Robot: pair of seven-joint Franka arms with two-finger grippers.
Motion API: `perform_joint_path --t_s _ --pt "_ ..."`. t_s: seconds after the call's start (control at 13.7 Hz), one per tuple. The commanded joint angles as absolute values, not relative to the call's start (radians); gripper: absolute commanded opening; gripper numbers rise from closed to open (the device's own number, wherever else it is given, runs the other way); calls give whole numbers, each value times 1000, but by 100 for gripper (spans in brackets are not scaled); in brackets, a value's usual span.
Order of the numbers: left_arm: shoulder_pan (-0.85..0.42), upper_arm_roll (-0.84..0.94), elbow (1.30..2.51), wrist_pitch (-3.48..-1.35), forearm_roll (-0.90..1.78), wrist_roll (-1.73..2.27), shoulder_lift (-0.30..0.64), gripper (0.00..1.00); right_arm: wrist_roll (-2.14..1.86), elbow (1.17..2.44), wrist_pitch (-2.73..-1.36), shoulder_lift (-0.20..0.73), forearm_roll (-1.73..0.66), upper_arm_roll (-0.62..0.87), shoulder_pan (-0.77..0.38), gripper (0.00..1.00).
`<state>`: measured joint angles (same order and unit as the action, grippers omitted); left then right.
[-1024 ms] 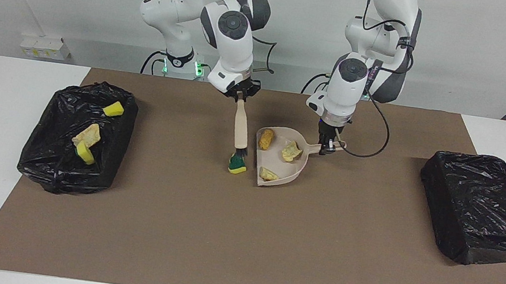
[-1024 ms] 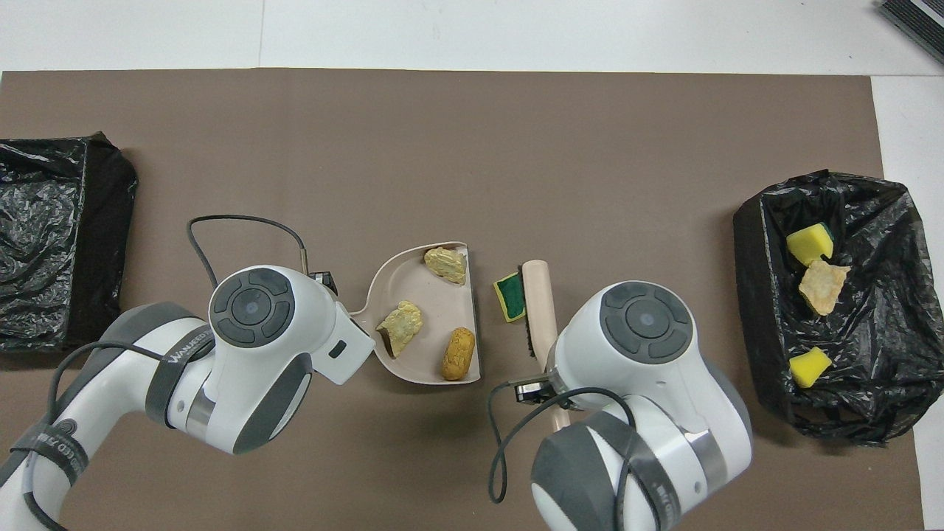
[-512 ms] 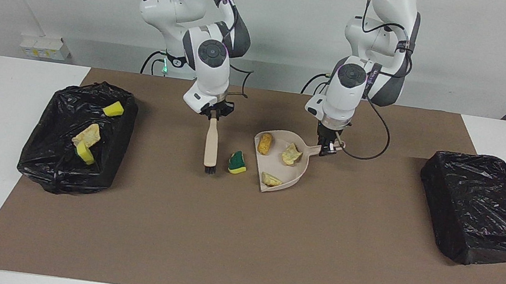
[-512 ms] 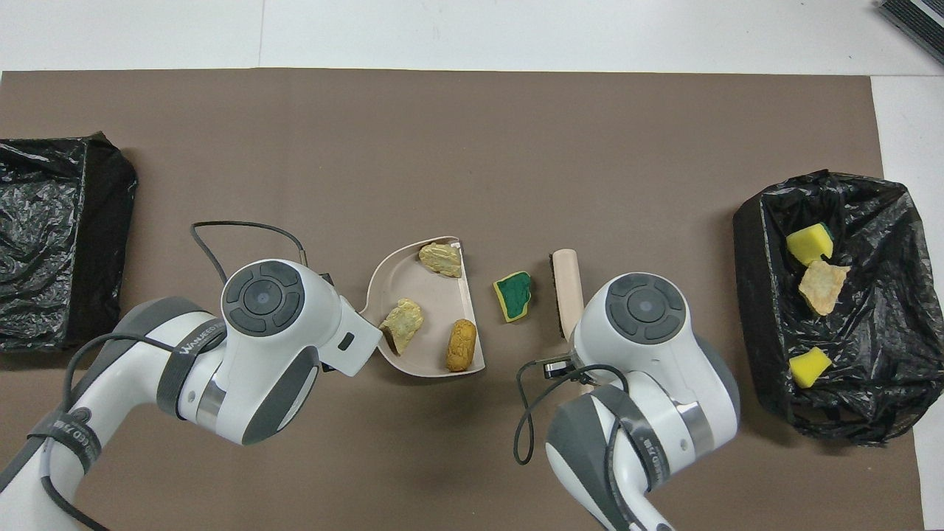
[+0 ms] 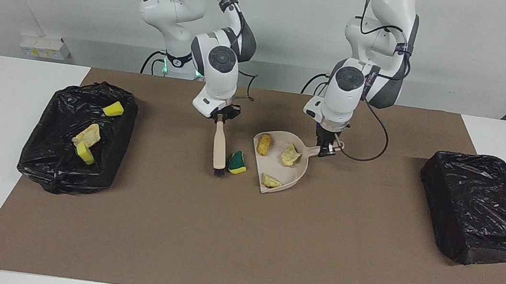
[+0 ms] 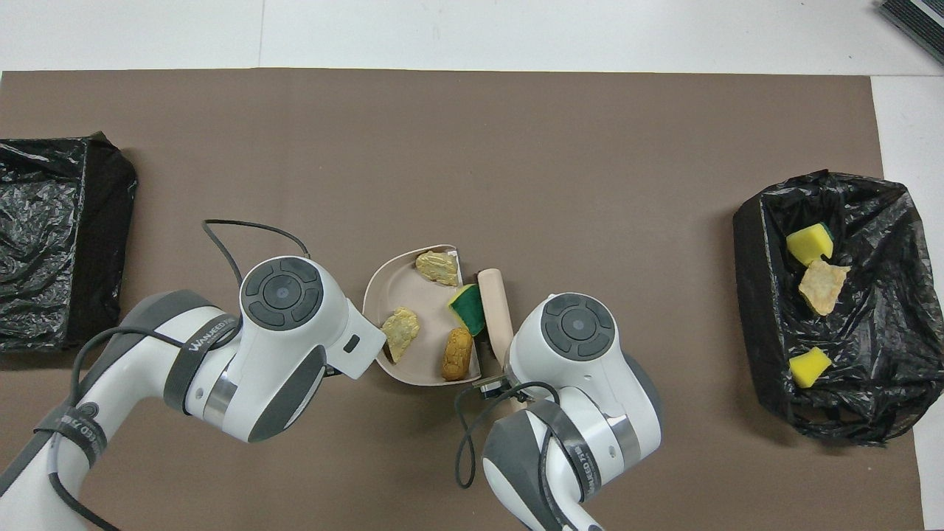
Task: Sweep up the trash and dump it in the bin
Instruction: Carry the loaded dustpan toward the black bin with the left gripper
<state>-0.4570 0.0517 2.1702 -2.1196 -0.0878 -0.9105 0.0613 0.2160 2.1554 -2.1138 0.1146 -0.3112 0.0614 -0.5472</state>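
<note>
Sweeping is under way. Right gripper [image 5: 220, 117] is clamped on the brush [image 5: 220, 146] handle; bristles touch the green-and-yellow sponge scrap [image 5: 236, 162], which lies on the mat at the dustpan [image 5: 298, 175] mouth. Left gripper [image 5: 326, 150] is clamped on the dustpan handle. Three foam chunks [image 5: 290, 155] sit in the pan; three scraps [image 5: 89, 135] lie in the bin [image 5: 56, 171] at the right arm's end. Judged light, soft, crumbly: push low with the bristles, never pinch.

Beige dustpan [image 5: 298, 171] and brush [image 5: 219, 145]; green-and-yellow sponge [image 5: 236, 162]; tan and orange foam chunks [image 5: 264, 144]; glossy black bin bags [image 5: 78, 137]; brown mat [image 5: 240, 246]; white arms [image 5: 219, 75].
</note>
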Motion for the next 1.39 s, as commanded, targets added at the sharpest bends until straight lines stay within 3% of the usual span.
perform_joint_path --t_s 0.0,0.29,0.73,1.1,1.32 --pt "-462 48 2171 -2102 -109 -981 54 0 120 2121 -2144 146 -490 64 -543 0" --pt "-439 48 2172 -2152 -106 -1041 60 0 104 2125 -2112 134 -483 60 -535 0" --pt "-374 48 2160 -2183 -45 -1181 72 0 176 2151 -1957 19 -306 52 -462 0" --pt "-208 45 2116 -2105 66 -1408 -12 0 472 2177 -1963 -37 -189 63 -592 0" --pt "-51 40 1935 -1917 67 -1531 6 0 588 2241 -1986 -81 -199 64 -699 0"
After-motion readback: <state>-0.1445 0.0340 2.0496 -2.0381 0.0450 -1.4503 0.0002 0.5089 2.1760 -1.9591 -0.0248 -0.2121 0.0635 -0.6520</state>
